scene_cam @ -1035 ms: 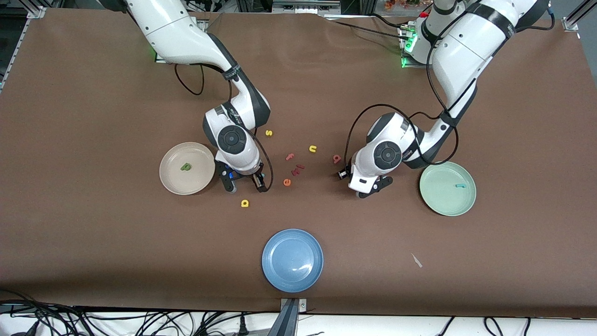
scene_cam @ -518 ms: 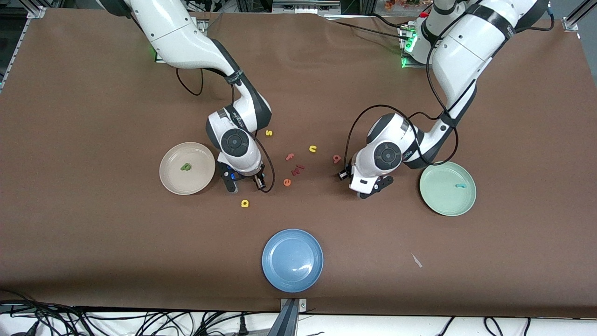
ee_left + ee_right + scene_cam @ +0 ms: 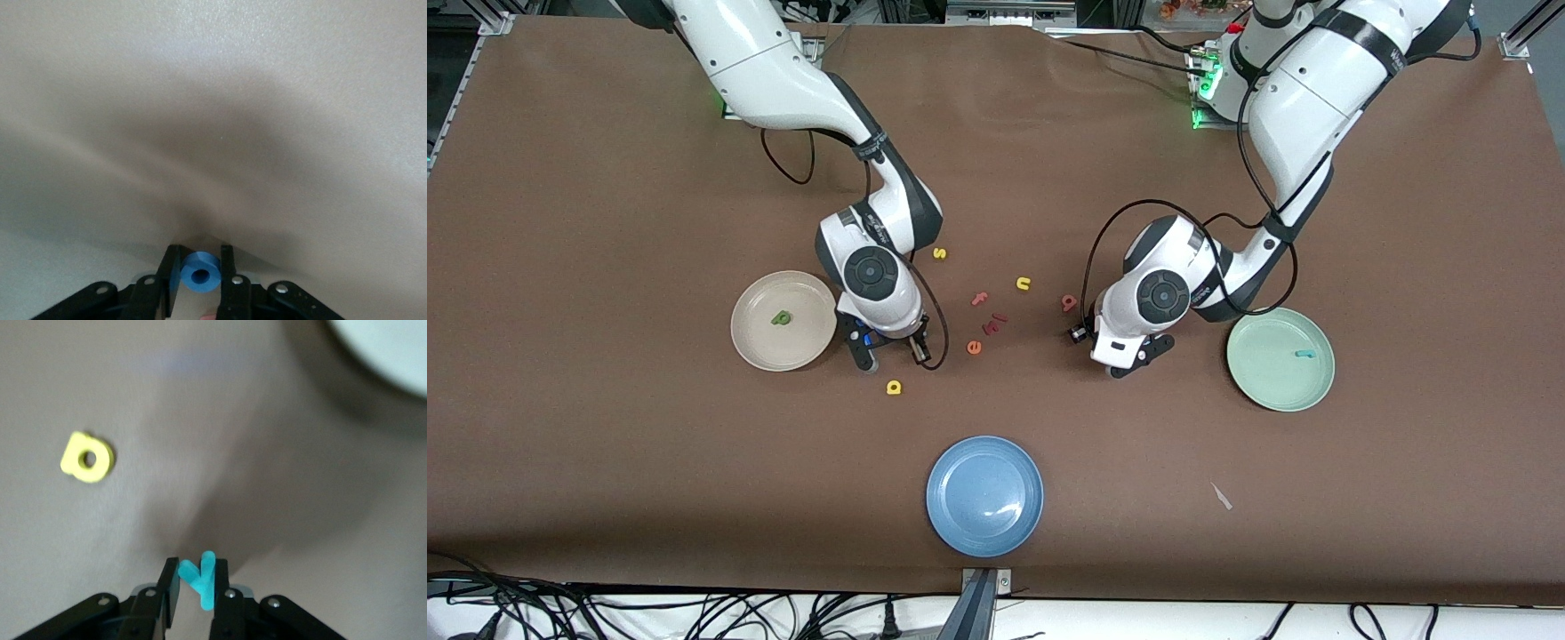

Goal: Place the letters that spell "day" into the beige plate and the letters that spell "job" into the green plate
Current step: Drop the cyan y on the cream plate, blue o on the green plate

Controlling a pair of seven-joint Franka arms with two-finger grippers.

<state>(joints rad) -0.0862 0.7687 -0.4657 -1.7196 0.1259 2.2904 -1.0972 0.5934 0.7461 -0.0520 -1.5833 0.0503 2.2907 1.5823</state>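
With both grips so shallow, either letter could squirt out on lifting. Left gripper (image 3: 200,280), low over the tabletop (image 3: 605,489) near the green plate (image 3: 1280,358), pinches the "o" (image 3: 201,279) by its rim; right gripper (image 3: 195,587), beside the beige plate (image 3: 783,320), pinches the "y" (image 3: 202,580), seemingly by one arm. The "a" (image 3: 87,457) lies close by.

A robotics lab: aluminium framing (image 3: 489,22), loose cables (image 3: 605,613).
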